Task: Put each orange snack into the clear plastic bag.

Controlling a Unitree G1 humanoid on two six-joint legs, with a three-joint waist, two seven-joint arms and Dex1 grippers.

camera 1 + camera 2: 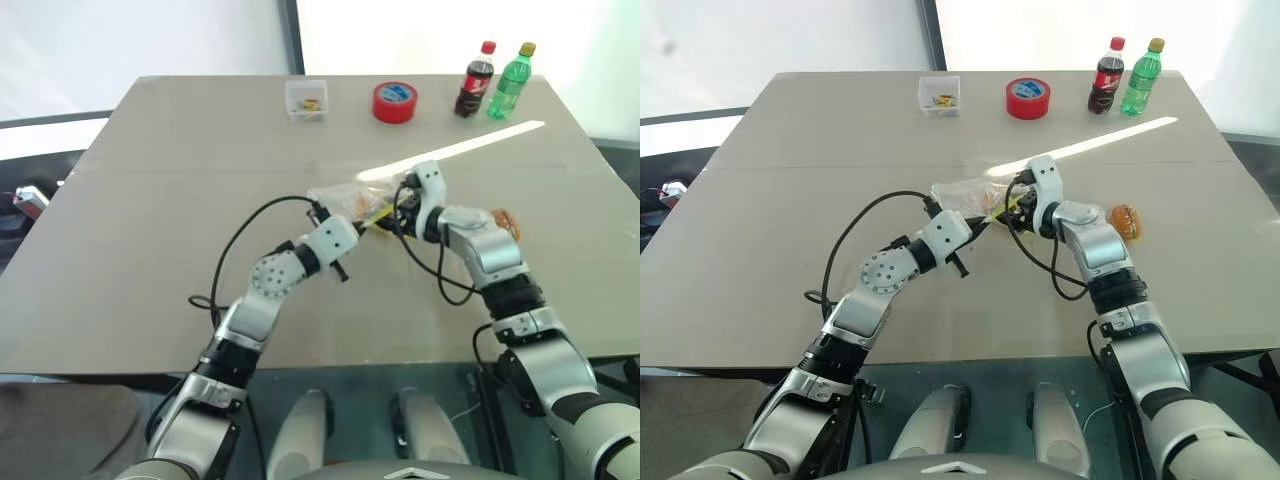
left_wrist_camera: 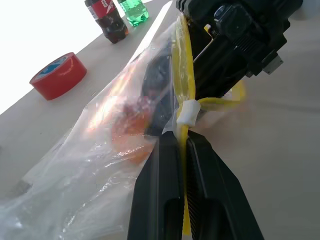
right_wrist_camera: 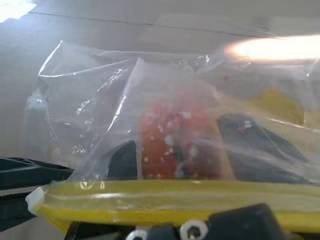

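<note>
Left wrist view: left end effector (image 2: 182, 145) pinches clear plastic bag's (image 2: 95, 165) yellow strip (image 2: 181, 75), snack (image 2: 131, 131) inside.

A flat grey-beige rectangular table (image 1: 790, 250) is carrying several items. One small oval orange-brown snack (image 1: 1125, 220) is lying just right of the right gripper (image 1: 1018, 212). Well beyond both grippers, a small clear square box (image 1: 940, 96), a red tape roll (image 1: 1027, 98), a dark cola bottle (image 1: 1102, 77) and a green bottle (image 1: 1142, 77) are standing along the far edge.
</note>
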